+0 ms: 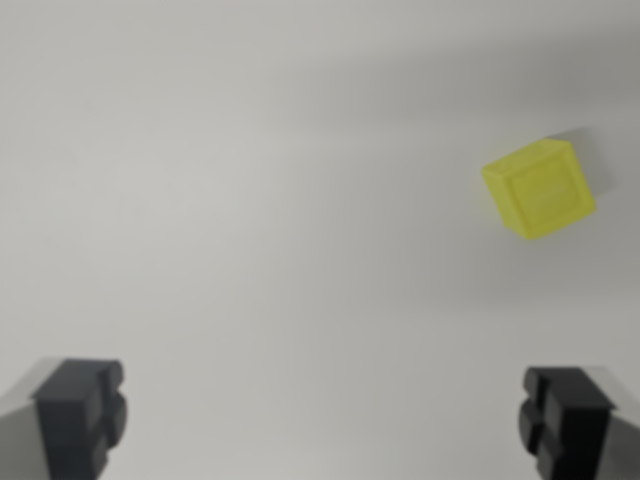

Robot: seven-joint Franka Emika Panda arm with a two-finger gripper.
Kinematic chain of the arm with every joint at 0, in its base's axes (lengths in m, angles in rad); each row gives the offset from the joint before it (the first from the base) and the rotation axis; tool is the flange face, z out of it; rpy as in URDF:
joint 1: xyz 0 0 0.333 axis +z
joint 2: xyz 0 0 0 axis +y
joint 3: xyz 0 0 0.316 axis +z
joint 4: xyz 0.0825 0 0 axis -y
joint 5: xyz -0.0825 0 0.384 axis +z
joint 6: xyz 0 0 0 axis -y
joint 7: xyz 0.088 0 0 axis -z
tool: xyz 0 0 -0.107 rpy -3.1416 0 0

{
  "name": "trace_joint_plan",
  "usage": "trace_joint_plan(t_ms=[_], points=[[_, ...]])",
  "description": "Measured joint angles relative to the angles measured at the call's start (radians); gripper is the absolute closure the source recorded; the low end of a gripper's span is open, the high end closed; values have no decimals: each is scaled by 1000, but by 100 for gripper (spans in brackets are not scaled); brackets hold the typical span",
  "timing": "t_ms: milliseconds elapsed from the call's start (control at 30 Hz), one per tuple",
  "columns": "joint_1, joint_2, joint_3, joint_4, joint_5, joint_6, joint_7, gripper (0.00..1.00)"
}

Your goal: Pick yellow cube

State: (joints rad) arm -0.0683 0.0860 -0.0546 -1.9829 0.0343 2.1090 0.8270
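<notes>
While the tool (322,420) gapes wide, yellow cube (540,187) translucent, tilted, blurred, on white surface (250,200)

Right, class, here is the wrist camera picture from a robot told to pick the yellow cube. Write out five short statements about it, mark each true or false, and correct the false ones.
1. The yellow cube lies toward the wrist view's right. True.
2. The gripper is shut on the cube. False: its fingers stand wide apart at the bottom corners, and the cube lies clear of them.
3. The cube rests on a plain pale surface. True.
4. A second, red cube lies beside it. False: only one cube shows.
5. The cube sits squarely, edges parallel to the picture's edges. False: it looks turned at an angle.
</notes>
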Motion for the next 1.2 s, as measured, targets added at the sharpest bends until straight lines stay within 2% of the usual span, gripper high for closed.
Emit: trace_joint_plan(t_ms=[267,1200], points=[[-3,2,0,-3,0,3,-13,0],[-47,57,0,-53,4,100,-143,0]])
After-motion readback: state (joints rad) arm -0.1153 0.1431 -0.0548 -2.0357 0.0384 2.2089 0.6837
